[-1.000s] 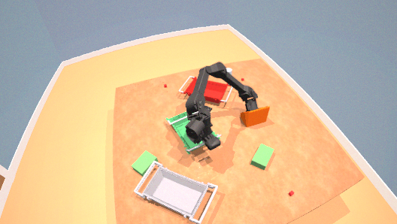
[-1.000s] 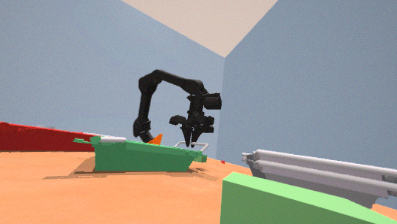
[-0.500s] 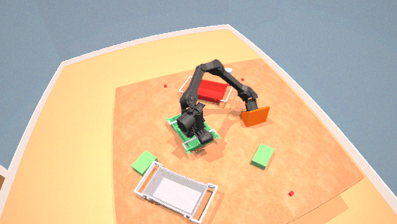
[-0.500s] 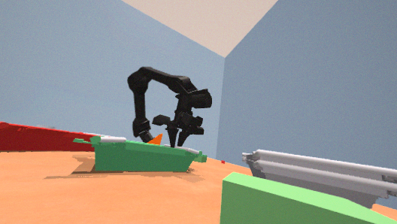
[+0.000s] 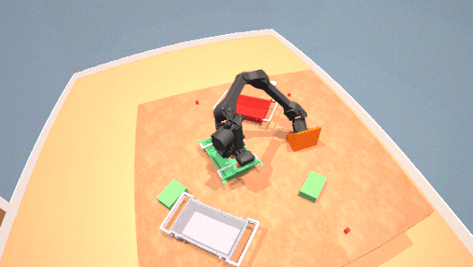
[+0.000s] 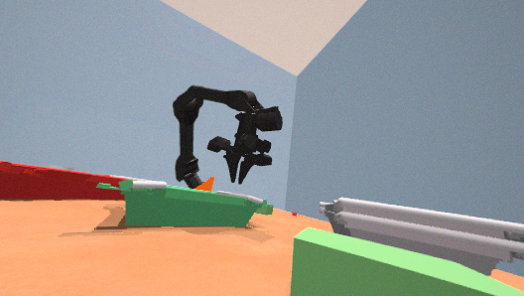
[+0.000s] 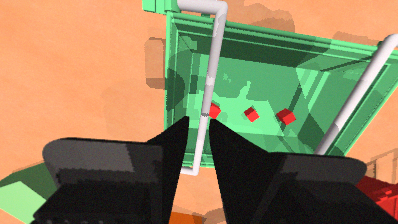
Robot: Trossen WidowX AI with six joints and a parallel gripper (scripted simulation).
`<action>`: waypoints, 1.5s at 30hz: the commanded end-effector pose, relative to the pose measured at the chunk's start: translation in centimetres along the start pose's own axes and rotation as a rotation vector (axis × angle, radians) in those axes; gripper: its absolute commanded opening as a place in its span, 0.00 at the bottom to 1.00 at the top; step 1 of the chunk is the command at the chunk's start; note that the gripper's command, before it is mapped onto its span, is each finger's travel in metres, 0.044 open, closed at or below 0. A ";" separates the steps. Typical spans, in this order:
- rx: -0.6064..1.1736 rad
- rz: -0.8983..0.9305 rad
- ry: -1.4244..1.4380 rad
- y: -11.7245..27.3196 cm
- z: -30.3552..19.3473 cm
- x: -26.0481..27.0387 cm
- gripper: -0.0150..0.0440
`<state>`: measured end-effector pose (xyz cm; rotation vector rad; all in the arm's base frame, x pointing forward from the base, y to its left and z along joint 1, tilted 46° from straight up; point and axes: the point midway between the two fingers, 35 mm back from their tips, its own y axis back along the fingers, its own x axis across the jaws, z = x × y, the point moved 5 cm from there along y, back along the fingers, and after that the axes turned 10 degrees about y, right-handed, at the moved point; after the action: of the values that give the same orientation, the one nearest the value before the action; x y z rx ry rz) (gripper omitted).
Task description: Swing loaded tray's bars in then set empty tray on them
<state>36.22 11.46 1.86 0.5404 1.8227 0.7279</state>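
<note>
The loaded green tray (image 5: 210, 155) (image 6: 184, 209) (image 7: 270, 60) stands on the table with small red blocks (image 7: 251, 115) inside. One wire bar (image 5: 226, 170) (image 6: 240, 196) (image 7: 212, 65) lies in across its top near one end. The other bar (image 5: 207, 145) (image 6: 149, 184) (image 7: 355, 95) lies across the top near the other end. My gripper (image 6: 236, 183) (image 7: 199, 122) is slightly open, pointing down a little above the first bar; nothing is held between the fingers. In the top view the arm hides the fingertips. An empty grey tray (image 5: 208, 230) (image 6: 422, 228) stands apart, its bars out over its ends.
A red tray (image 5: 253, 107) (image 6: 50, 181) (image 7: 387, 197) with bars out stands behind the green one, partly behind the arm. Light green blocks (image 5: 172, 193) (image 5: 313, 185) lie near the grey tray and to the right. An orange block (image 5: 305, 139) is at the arm's base. Small red cubes (image 5: 197, 102) (image 5: 347, 230) lie scattered.
</note>
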 end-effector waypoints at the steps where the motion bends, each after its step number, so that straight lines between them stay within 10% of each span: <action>1: 0.004 0.000 0.000 -0.2 0.0 -0.1 0.40; 45: 0.006 0.001 -0.002 -0.2 0.0 -0.1 0.25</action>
<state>36.21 11.23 1.77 0.5456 1.8231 0.7226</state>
